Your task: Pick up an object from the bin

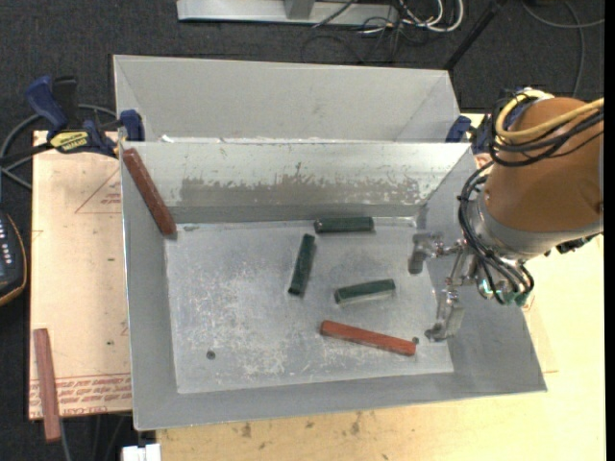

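While cables [437, 3] cross carpet [58, 27], the bin [240, 353] looks scratched.

Probably a robotics lab: a grey metal bin [288, 104], with dark carpet [58, 27], loose cables [423, 8] and a metal stand base [279, 8] behind it and an orange-covered robot arm [543, 176] at its right.

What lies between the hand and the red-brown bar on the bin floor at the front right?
Nothing visible. The open hand sits at the right side of the bin, one finger close beside the right end of the red-brown bar. The nearest dark green bar lies further left, off the path.
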You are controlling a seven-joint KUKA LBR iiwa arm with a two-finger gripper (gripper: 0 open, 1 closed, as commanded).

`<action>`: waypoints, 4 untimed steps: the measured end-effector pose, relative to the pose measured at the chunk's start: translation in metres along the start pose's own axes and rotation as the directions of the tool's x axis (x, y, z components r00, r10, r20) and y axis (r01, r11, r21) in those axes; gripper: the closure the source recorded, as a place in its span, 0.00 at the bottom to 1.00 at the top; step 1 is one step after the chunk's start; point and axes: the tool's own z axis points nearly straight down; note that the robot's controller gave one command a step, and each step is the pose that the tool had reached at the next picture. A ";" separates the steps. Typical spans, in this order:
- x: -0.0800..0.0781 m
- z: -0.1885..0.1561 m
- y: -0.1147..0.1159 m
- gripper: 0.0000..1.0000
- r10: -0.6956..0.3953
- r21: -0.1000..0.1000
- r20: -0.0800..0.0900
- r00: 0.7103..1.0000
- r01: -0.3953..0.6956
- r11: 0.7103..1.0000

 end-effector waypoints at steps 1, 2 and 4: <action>0.014 0.078 0.035 0.00 -0.116 -0.001 -0.001 0.993 0.116 0.993; -0.004 0.160 0.037 0.00 -0.182 0.000 0.004 0.983 0.182 0.983; -0.041 -0.010 0.040 1.00 -0.235 0.005 0.018 0.972 0.235 0.972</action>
